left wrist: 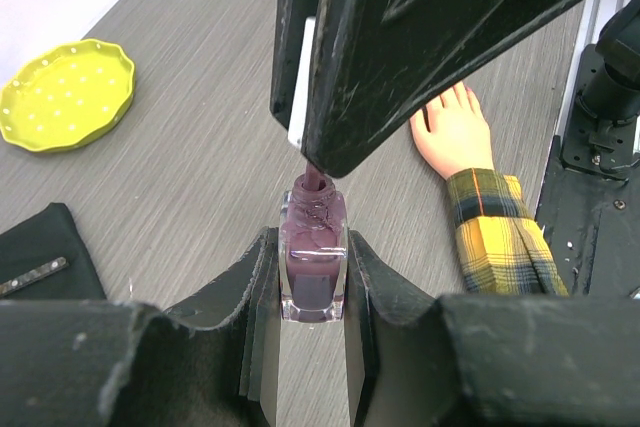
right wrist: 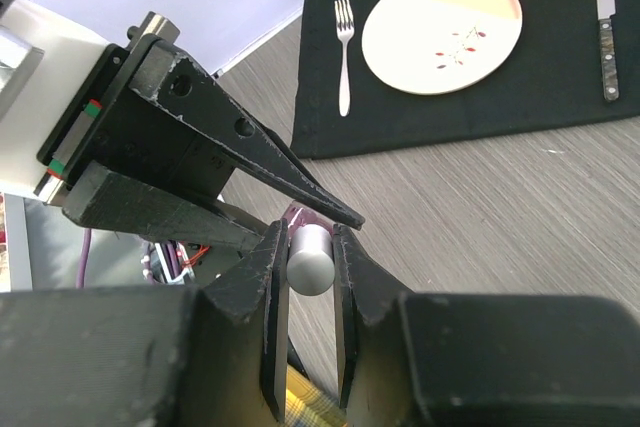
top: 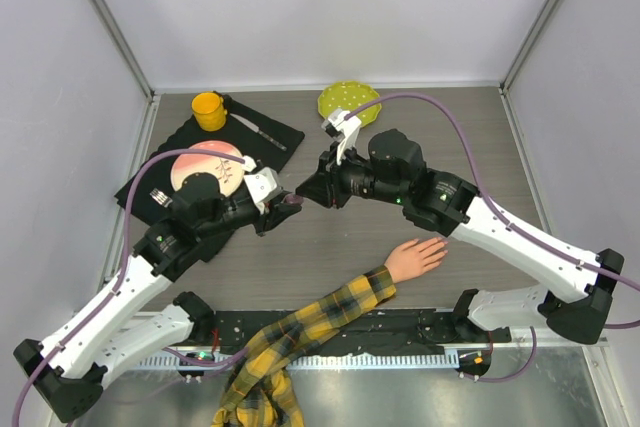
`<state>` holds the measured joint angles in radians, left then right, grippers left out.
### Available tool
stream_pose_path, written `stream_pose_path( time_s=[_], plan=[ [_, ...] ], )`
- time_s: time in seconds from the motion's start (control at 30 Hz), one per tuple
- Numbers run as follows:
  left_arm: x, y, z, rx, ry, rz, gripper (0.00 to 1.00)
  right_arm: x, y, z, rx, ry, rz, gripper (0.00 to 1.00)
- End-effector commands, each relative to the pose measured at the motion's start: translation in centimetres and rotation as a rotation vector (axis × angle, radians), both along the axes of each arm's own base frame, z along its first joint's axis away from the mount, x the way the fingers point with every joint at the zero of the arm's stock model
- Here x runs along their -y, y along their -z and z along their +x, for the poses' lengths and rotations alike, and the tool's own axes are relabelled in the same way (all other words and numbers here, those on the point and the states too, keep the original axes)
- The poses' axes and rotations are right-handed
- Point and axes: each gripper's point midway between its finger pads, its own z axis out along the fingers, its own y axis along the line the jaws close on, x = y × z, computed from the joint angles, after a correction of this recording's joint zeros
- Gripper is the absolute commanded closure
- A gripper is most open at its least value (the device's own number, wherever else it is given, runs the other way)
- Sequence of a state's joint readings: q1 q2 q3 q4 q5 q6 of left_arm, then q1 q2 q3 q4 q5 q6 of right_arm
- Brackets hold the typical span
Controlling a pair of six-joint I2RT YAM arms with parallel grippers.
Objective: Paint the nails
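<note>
The pale mannequin hand point(top: 415, 257) lies palm down on the table, with its yellow-and-black plaid sleeve point(top: 335, 309) trailing to the near edge. Its nails are too small to make out. It also shows in the left wrist view point(left wrist: 455, 132). My left gripper point(top: 284, 205) point(left wrist: 313, 247) is shut on a small glass bottle of purple polish point(left wrist: 313, 269), held sideways well above the table. My right gripper point(top: 310, 190) point(right wrist: 308, 237) is shut on the silver cap point(right wrist: 310, 259) in line with the bottle. A purple stem point(left wrist: 315, 183) runs from the cap into the bottle's bare threaded neck.
A black placemat point(top: 262, 137) at back left holds a pink-and-white plate point(right wrist: 443, 30), fork point(right wrist: 344, 47), knife point(right wrist: 605, 22) and yellow cup point(top: 208, 110). A yellow-green dotted plate point(top: 347, 99) sits at the back centre. The arm bases and a black rail point(top: 420, 322) line the near edge.
</note>
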<state>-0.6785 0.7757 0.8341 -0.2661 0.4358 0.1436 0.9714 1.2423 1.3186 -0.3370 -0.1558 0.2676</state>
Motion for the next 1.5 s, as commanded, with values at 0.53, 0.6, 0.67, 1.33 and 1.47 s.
stream_pose_path(
  time_s=[0.53, 0.6, 0.67, 1.33, 1.47],
  plan=[
    [0.1, -1.2, 0.32, 0.058, 0.002, -0.021, 1.0, 0.82, -4.06, 0.22, 0.077, 0.029, 0.079, 0.99],
    [0.08, -1.25, 0.3, 0.061, 0.002, -0.022, 1.0, 0.97, -4.15, 0.22, 0.08, 0.033, 0.08, 0.99],
    [0.03, -1.25, 0.32, 0.061, -0.001, -0.021, 1.0, 1.05, -4.23, 0.23, 0.081, 0.036, 0.082, 0.99],
    [-0.31, -1.44, 0.41, 0.075, -0.019, -0.022, 1.0, 1.43, -4.33, 0.06, 0.079, 0.04, 0.082, 0.99],
    [-0.26, -1.31, 0.47, 0.07, -0.019, -0.02, 1.0, 1.48, -4.31, 0.02, 0.079, 0.041, 0.08, 0.99]
  ],
)
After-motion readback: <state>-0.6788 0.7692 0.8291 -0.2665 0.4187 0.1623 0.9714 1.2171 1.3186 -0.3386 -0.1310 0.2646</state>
